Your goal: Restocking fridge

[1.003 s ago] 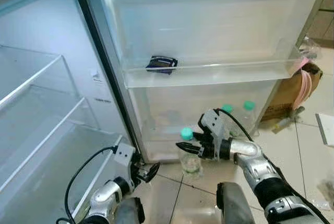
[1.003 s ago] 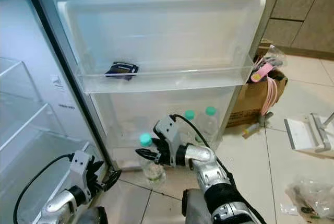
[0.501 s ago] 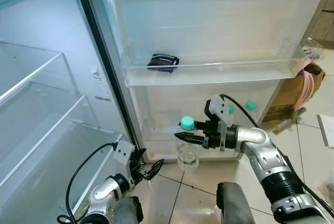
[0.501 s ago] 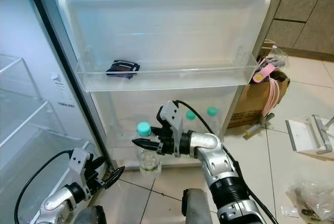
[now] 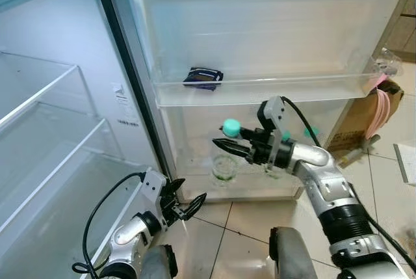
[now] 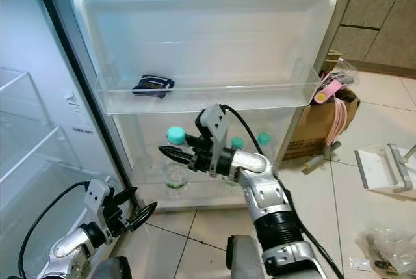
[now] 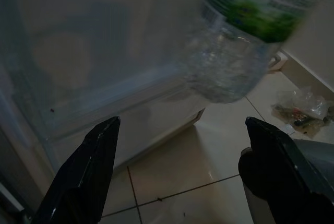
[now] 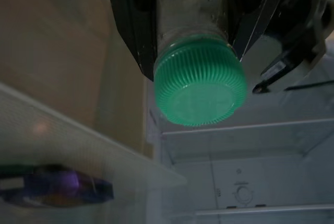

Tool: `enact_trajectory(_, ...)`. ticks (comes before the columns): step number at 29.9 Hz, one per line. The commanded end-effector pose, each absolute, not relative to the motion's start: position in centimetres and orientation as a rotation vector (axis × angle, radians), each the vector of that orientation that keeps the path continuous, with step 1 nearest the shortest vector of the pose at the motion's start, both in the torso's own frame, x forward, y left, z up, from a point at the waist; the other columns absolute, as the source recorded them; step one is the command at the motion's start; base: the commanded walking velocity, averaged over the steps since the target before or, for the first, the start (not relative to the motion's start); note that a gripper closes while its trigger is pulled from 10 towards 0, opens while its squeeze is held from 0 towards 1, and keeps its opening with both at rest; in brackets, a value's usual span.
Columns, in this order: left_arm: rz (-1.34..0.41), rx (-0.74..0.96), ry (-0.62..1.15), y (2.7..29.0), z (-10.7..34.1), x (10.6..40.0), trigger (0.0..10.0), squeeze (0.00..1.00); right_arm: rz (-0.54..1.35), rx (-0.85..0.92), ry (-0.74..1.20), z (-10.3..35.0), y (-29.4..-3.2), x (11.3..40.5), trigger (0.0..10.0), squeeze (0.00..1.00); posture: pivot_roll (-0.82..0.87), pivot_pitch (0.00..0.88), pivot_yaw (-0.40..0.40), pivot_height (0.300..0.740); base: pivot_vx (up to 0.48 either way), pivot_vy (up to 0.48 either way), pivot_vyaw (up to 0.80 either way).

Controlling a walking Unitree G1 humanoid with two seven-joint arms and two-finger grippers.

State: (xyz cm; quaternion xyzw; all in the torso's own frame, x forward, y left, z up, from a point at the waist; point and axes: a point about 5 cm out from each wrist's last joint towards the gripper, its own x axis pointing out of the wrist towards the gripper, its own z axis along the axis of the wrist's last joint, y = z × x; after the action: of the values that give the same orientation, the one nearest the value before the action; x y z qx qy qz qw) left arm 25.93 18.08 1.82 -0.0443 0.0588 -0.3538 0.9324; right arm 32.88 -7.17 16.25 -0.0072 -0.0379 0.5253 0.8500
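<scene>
Status: restocking is partly complete. I have the right gripper [image 5: 224, 146] at centre frame in the eye views, jaws clamped on the neck of a water bottle [image 5: 224, 162] just below its green cap [image 8: 199, 87]. The bottle hangs in front of the lower door bin [image 5: 195, 191] of the open fridge door [image 5: 260, 25], at its left end, and I judge it is not yet seated in the bin.

Already stocked: two more green-capped bottles [image 6: 262, 140] stand in the same bin, to the right of and behind my forearm. A small dark packet [image 5: 203, 77] lies in the upper door shelf [image 5: 292, 87].

The fridge shelves [image 5: 45, 129] at the left of the frame carry nothing.

The left gripper [image 5: 185, 204] sits low at lower left, near the bottom corner of the door, jaws spread wide with nothing between them.

Remaining, as I judge it: lower the bottle into the bin, release it, then fetch further items. The cardboard box [image 5: 367, 113] at the right edge may hold some; I cannot confirm this.
</scene>
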Motion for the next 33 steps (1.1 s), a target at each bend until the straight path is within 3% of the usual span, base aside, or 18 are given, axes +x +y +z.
enact_trajectory(1,-0.727,-0.096,0.120,18.1,1.5,25.4,10.0,0.00,1.062,-0.068,-0.094,16.3,-6.8,33.2,10.0,0.00,-0.08,0.000,-0.020,0.421,0.000,0.000,0.00)
enact_trajectory(7,-0.709,-0.097,0.102,18.0,1.5,25.1,10.0,0.00,0.969,-0.089,-0.100,15.9,-6.1,33.6,10.0,0.00,-0.08,0.003,-0.017,0.421,0.000,0.000,0.00)
enact_trajectory(10,-0.723,-0.104,0.062,17.4,1.8,24.6,10.0,0.00,0.868,-0.140,-0.114,16.1,-6.2,34.5,10.0,0.00,-0.07,0.099,-0.019,0.421,0.000,0.000,0.00)
enact_trajectory(12,-0.723,-0.104,0.062,17.4,1.8,24.6,10.0,0.00,0.868,-0.140,-0.114,16.1,-6.2,34.5,10.0,0.00,-0.07,0.099,-0.019,0.421,0.000,0.000,0.00)
enact_trajectory(14,-0.741,-0.104,0.030,17.0,2.2,24.2,10.0,0.00,0.808,-0.172,-0.117,16.4,-6.4,35.2,10.0,0.00,-0.06,0.177,-0.029,0.421,0.000,0.000,0.00)
enact_trajectory(16,-0.741,-0.104,0.030,17.0,2.2,24.2,10.0,0.00,0.808,-0.172,-0.117,16.4,-6.4,35.2,10.0,0.00,-0.06,0.177,-0.029,0.421,0.000,0.000,0.00)
enact_trajectory(20,-0.765,-0.093,-0.028,16.8,3.5,22.3,10.0,0.00,0.806,-0.126,-0.153,16.9,-6.7,34.8,10.0,0.00,-0.03,0.297,-0.026,0.421,0.000,0.000,0.00)
enact_trajectory(27,-0.778,-0.081,-0.034,17.0,4.0,22.0,10.0,0.00,0.837,-0.073,-0.190,17.5,-6.3,34.3,10.0,0.00,-0.03,0.295,-0.015,0.421,0.000,0.000,0.00)
enact_trajectory(33,-0.793,-0.042,-0.093,17.2,6.0,24.5,10.0,0.00,0.874,0.026,-0.280,19.8,-6.1,34.4,10.0,0.00,-0.05,0.230,-0.003,0.421,0.000,0.000,0.00)
